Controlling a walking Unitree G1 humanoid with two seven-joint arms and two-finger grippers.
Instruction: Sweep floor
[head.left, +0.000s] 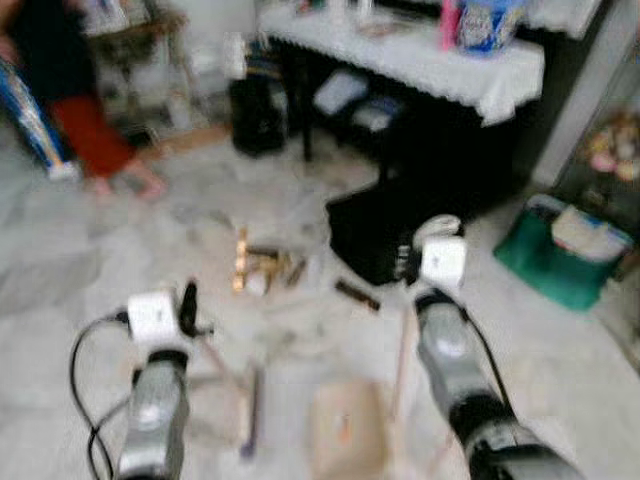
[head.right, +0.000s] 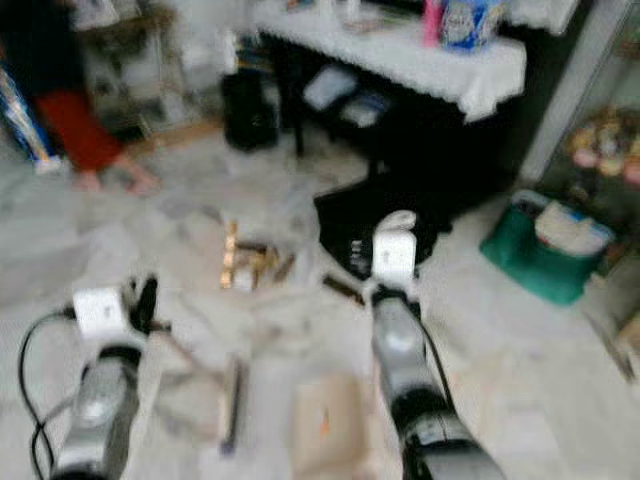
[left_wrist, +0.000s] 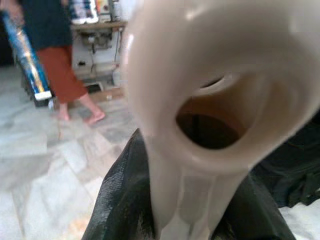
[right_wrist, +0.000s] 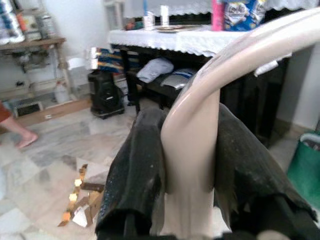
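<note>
A cream handle (left_wrist: 200, 150) is clamped in each end effector, left (left_wrist: 190, 220) and right (right_wrist: 192, 200), so that the litter (head.left: 262, 268) on the floor (head.left: 90, 270) can be swept.

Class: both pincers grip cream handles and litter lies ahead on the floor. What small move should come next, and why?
Probably push the tool in the right pincer forward toward the gold wrappers: they lie ahead of both arms on the tiles.

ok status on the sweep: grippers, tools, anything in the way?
Left gripper shut on a beige looped handle. Right gripper shut on a beige curved handle. Gold litter unswept on floor ahead. Black bag and a person beyond.
</note>
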